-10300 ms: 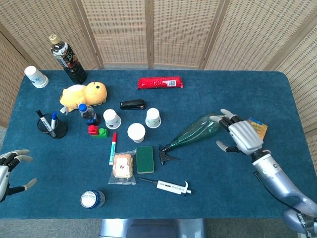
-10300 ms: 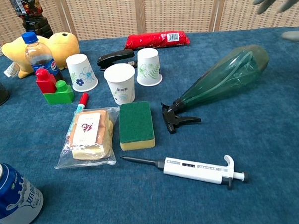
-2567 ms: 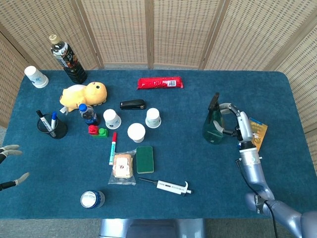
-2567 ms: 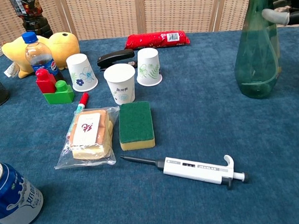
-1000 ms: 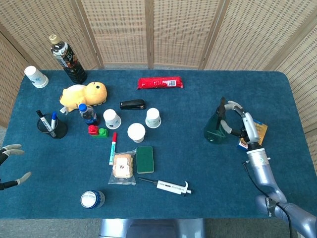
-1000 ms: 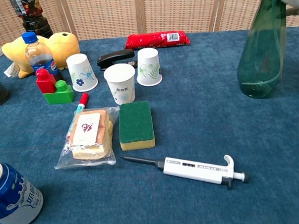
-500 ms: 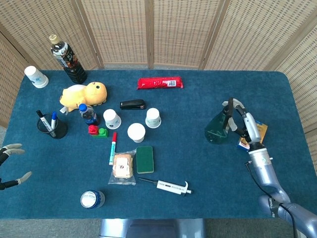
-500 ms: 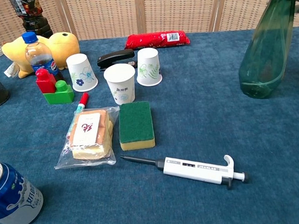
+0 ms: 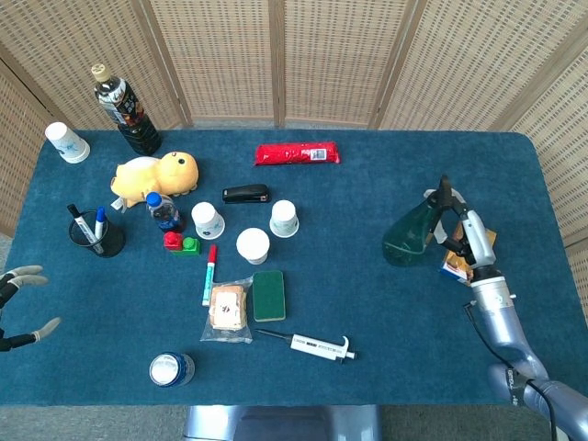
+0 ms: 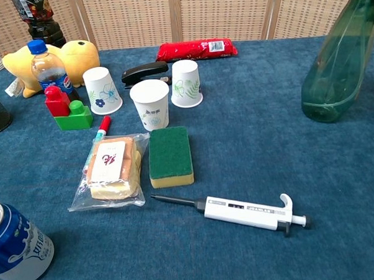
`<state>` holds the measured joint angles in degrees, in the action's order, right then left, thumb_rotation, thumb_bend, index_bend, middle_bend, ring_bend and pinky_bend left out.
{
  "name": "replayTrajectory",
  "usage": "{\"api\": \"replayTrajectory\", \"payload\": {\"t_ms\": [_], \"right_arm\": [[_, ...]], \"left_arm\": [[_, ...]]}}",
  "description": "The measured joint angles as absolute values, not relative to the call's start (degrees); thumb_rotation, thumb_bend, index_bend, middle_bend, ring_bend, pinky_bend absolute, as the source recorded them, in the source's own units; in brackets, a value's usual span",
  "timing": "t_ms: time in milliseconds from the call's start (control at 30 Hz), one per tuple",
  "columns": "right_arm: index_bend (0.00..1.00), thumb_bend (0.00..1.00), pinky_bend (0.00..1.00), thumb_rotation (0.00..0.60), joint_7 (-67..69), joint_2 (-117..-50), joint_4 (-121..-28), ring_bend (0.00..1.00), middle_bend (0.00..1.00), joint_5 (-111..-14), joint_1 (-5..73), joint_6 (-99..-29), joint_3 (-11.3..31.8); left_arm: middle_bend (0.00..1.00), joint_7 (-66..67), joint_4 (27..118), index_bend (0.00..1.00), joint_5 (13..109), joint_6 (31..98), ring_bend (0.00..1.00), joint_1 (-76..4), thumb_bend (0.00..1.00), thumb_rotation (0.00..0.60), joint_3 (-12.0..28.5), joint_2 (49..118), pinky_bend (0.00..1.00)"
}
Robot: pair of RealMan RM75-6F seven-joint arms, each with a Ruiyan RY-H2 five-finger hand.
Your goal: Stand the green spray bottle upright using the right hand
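The green spray bottle (image 9: pixel 411 233) has its base on the blue cloth at the right side of the table and leans to the right, its black trigger head (image 9: pixel 445 191) uppermost. My right hand (image 9: pixel 464 231) sits at the bottle's neck with fingers wrapped on its upper part. In the chest view the green spray bottle (image 10: pixel 334 65) slants up and right, its top cut off by the frame, and the right hand is not shown there. My left hand (image 9: pixel 18 308) hovers at the table's left edge, fingers apart, holding nothing.
A small orange and blue box (image 9: pixel 452 267) lies just under my right hand. Three paper cups (image 9: pixel 253 245), a green sponge (image 9: pixel 268 295), a pipette (image 9: pixel 312 344), a stapler (image 9: pixel 245 194) and a red packet (image 9: pixel 297 153) occupy the middle. A can (image 9: pixel 171 369) stands front left.
The bottle, lying flat ten seconds ago, now stands on its base. Over the last second its top has tipped further right as my right hand drew back rightwards.
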<state>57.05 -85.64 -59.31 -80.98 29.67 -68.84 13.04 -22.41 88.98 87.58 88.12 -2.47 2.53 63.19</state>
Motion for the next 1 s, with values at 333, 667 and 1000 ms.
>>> {"api": "replayTrajectory", "payload": {"t_ms": [333, 667, 1000], "right_arm": [[0.24, 0.57, 0.14, 0.372, 56.81, -85.06, -60.60, 0.10, 0.28, -81.78, 29.04, -70.16, 12.79], [0.24, 0.57, 0.14, 0.406, 55.55, -85.10, -60.69, 0.10, 0.28, -82.05, 28.92, -70.56, 12.66], [0.24, 0.57, 0.14, 0.421, 54.82, -84.61, -61.45, 0.11, 0.28, -82.22, 28.23, -71.66, 12.59]], "left_arm": [[0.28, -22.01, 89.37, 0.34, 87.84, 88.36, 0.27, -2.51, 0.15, 0.600, 2.46, 63.19, 0.25], [0.28, -22.42, 89.13, 0.34, 87.76, 88.77, 0.27, -2.14, 0.15, 0.600, 2.30, 63.06, 0.25], [0.28, -22.56, 89.12, 0.34, 88.10, 89.03, 0.27, -2.13, 0.15, 0.600, 2.24, 63.15, 0.25]]}}
